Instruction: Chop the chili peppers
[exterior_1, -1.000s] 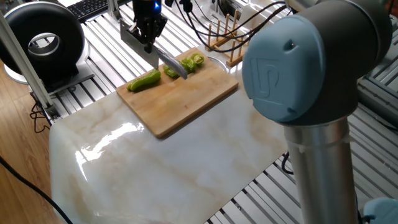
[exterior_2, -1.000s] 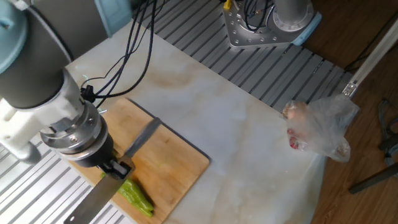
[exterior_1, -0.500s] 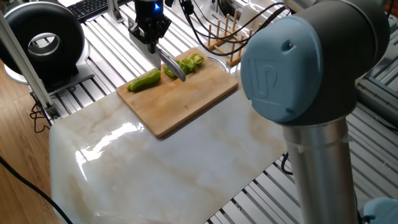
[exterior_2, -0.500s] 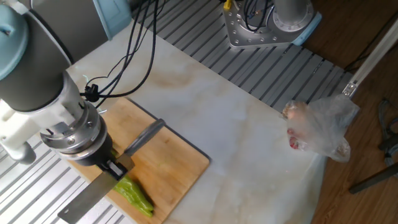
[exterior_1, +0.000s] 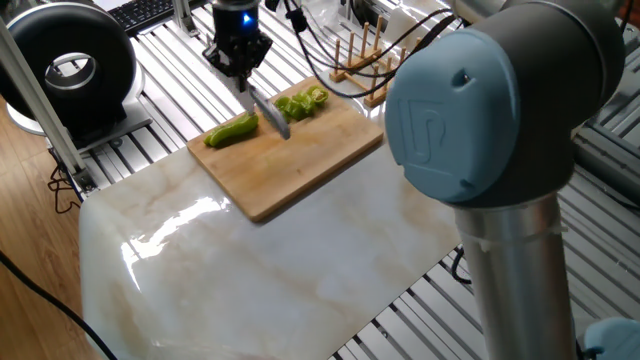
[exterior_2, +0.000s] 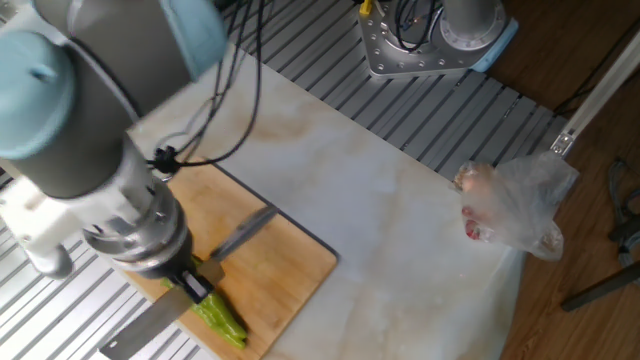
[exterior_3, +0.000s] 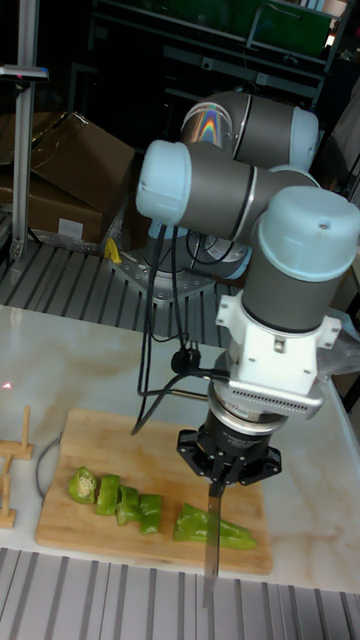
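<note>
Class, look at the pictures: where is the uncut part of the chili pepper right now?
In the tall fixed view, the uncut chili pepper piece lies on the cutting board, right of the cut slices, with the knife blade across it.

The arm's wrist covers the near end of the cutting board (exterior_2: 290, 255) in the other fixed view, leaving only the tapered tip of the chili pepper (exterior_2: 222, 320) exposed; the knife (exterior_2: 140, 335) blade runs off the bottom edge there; the end effector (exterior_3: 214, 478) fingers are too dark to separate in the tall fixed view; a large elbow joint blocks the right of the counter (exterior_1: 250, 270) in one fixed view; the plastic bag (exterior_2: 515, 205) contents are indistinct.
</note>
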